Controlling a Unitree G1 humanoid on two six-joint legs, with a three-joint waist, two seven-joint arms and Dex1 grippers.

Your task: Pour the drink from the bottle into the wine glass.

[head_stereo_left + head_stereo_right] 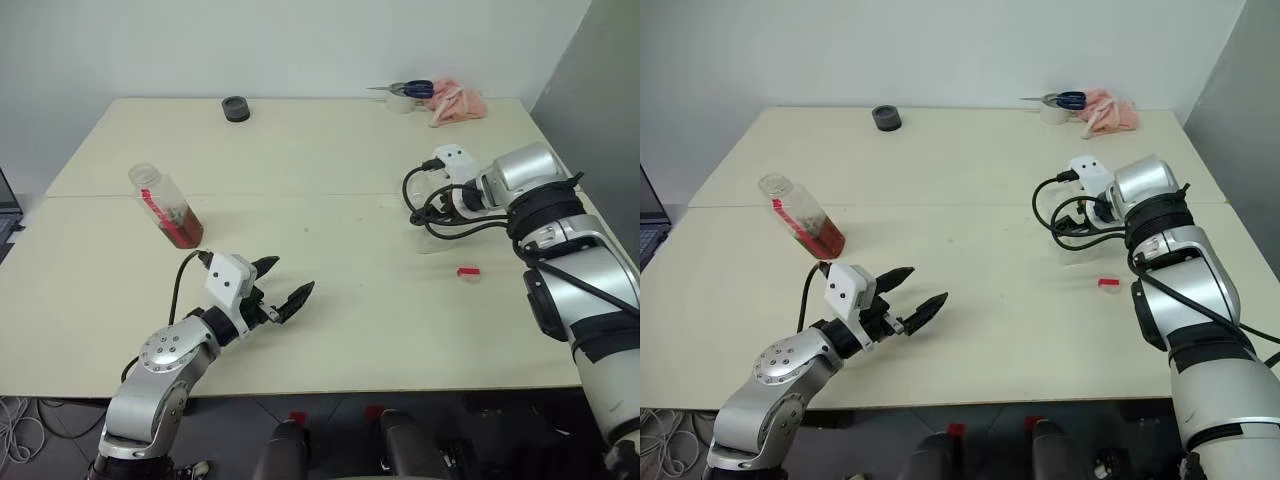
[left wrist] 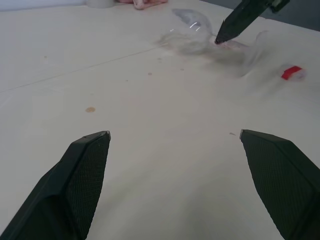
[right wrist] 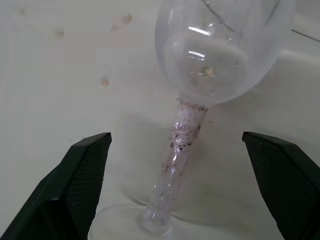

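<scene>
Wine glass stem is sitting between the right gripper's spread fingers, ungrasped; closing on it seems next.

The left gripper, also spread and empty, is hovering near the bottle.

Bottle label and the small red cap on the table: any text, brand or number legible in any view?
None legible.
Clear plastic bottle with red drink: its red-and-white label strip is too small to read.
Small red-and-white cap lying on the cream table: no readable marking.
</scene>
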